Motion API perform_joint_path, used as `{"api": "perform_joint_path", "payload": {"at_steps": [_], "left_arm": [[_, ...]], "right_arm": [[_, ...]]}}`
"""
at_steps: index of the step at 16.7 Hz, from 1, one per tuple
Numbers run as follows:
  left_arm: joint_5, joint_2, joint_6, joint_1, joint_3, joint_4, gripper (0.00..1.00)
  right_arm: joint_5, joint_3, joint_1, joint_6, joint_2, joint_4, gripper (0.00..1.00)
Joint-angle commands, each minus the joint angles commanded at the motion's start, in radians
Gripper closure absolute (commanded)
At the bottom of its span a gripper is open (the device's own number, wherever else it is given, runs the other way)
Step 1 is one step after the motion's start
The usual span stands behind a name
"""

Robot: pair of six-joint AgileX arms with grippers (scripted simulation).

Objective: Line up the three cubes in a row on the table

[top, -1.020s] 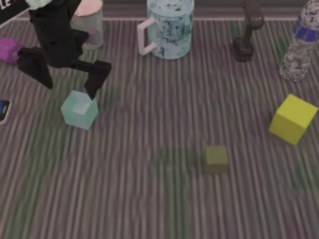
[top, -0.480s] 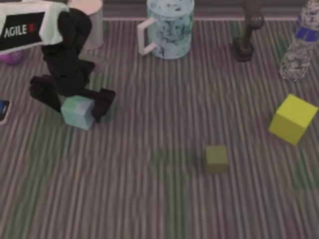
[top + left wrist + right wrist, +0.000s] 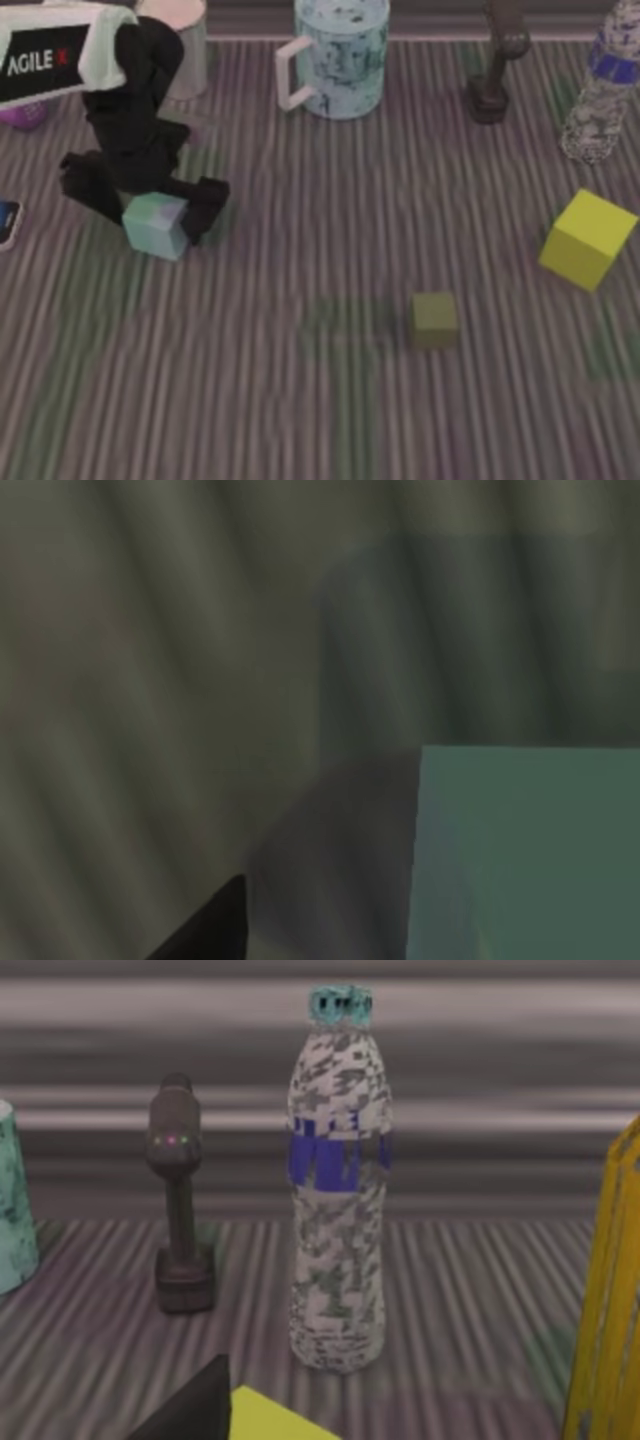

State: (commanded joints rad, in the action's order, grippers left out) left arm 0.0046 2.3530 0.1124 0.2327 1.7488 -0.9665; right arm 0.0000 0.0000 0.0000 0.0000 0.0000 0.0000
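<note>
The pale mint-teal cube (image 3: 155, 224) rests on the striped table (image 3: 300, 400) at the left. My left gripper (image 3: 150, 205) is lowered over it, open, with one black finger on each side. In the left wrist view the cube (image 3: 530, 850) fills one corner, and a gap separates it from the one fingertip (image 3: 215, 925) that shows. The small olive-green cube (image 3: 434, 319) lies right of centre. The yellow cube (image 3: 587, 239) sits tilted at the far right. My right arm is out of the top view; its wrist view shows one dark fingertip (image 3: 195, 1410) beside the yellow cube (image 3: 280, 1422).
Along the back edge stand a grey cup (image 3: 180, 45), a speckled mug (image 3: 340, 55), a dark stand-like tool (image 3: 495, 65) and a plastic bottle (image 3: 600, 90). A purple object (image 3: 22, 115) and a blue item (image 3: 8, 222) lie at the left edge. A tall yellow object (image 3: 612, 1290) shows in the right wrist view.
My left gripper came down from above the mint-teal cube until its fingers stood on either side of it; over the last half second they drew in slightly. The cubes have not moved.
</note>
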Motion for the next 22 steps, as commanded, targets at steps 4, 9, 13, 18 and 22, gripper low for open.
{"api": "perform_joint_path", "payload": {"at_steps": [4, 9, 13, 18, 22], "left_arm": [[0.000, 0.000, 0.000, 0.000, 0.000, 0.000, 0.60], [0.000, 0.000, 0.000, 0.000, 0.000, 0.000, 0.98], [0.000, 0.000, 0.000, 0.000, 0.000, 0.000, 1.00], [0.002, -0.020, 0.000, 0.002, 0.005, -0.006, 1.00], [0.002, -0.039, 0.002, -0.001, 0.064, -0.078, 1.00]], "right_arm": [[0.000, 0.000, 0.000, 0.000, 0.000, 0.000, 0.00], [0.000, 0.000, 0.000, 0.000, 0.000, 0.000, 0.00], [0.000, 0.000, 0.000, 0.000, 0.000, 0.000, 0.00], [0.000, 0.000, 0.000, 0.000, 0.000, 0.000, 0.00], [0.000, 0.000, 0.000, 0.000, 0.000, 0.000, 0.00]]}}
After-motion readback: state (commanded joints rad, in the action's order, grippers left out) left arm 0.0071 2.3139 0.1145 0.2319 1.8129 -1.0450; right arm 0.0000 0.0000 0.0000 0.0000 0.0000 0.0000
